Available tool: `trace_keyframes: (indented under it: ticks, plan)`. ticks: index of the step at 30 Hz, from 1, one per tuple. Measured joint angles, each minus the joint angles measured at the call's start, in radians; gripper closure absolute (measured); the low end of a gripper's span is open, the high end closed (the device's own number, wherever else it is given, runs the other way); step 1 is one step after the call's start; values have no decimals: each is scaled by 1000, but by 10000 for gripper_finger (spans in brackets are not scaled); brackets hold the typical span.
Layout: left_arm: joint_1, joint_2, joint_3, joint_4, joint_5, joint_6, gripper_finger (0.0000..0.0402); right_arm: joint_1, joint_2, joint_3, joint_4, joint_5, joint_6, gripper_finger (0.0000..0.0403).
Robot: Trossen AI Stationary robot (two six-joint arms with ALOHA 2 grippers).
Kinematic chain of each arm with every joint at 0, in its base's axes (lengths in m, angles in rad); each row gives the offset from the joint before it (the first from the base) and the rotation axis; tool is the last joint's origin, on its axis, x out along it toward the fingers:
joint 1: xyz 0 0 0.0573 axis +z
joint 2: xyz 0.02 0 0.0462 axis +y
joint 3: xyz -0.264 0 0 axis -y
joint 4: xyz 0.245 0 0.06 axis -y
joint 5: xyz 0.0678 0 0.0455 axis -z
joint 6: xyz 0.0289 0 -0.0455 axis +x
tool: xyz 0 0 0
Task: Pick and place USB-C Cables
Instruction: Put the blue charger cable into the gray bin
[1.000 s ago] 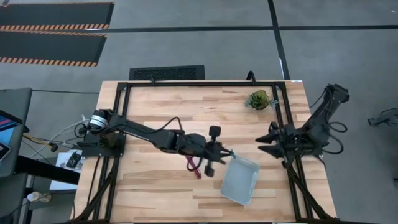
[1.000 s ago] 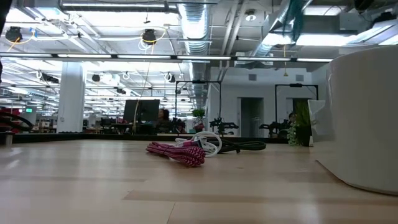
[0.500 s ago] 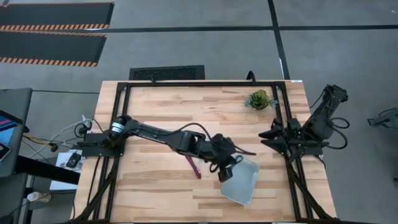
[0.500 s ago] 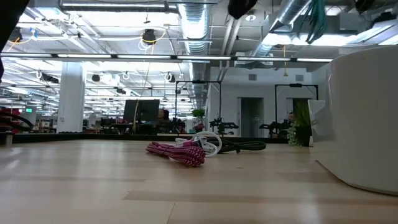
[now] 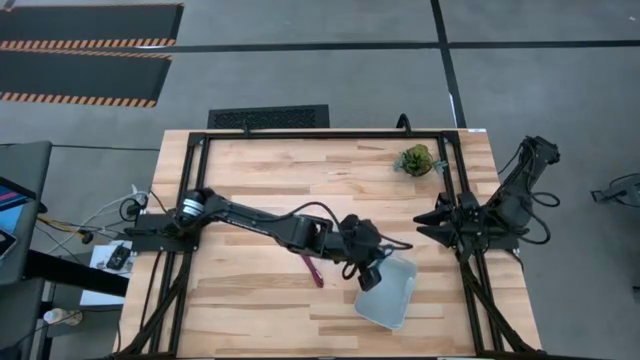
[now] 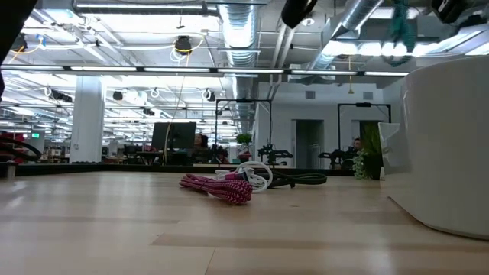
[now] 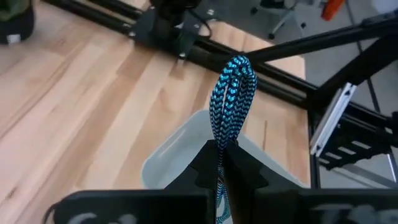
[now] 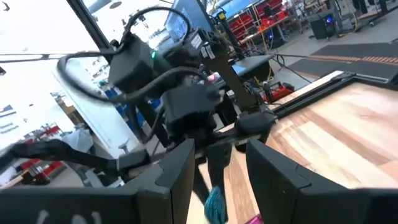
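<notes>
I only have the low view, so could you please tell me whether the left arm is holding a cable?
Observer: Yes, the left gripper has its fingers shut on the teal cable, whose loop sticks out past them.
Operator: Thank you. Is it above the tray?
Observer: The high view shows it over the corner of the pale blue tray nearest the left arm.
Operator: And the right arm?
Observer: The right gripper waits by the table's right edge, fingers open.

The left claw [image 5: 372, 276] now hangs over the pale blue tray's [image 5: 398, 300] ten o'clock corner, carrying the teal cable [image 7: 231, 99] from the desk [image 5: 250, 300].
</notes>
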Motion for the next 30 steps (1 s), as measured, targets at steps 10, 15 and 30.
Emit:
trace_keyframes:
  ticks: [10,15,30]
  plan:
    - [1,117,0,120,93,4,401,0,0,0,-6,4,8,235]
    - [17,153,-3,147,134,-45,401,0,0,0,-11,19,8,235]
    - [-33,148,0,28,-57,-181,401,0,27,0,-76,19,107,235]
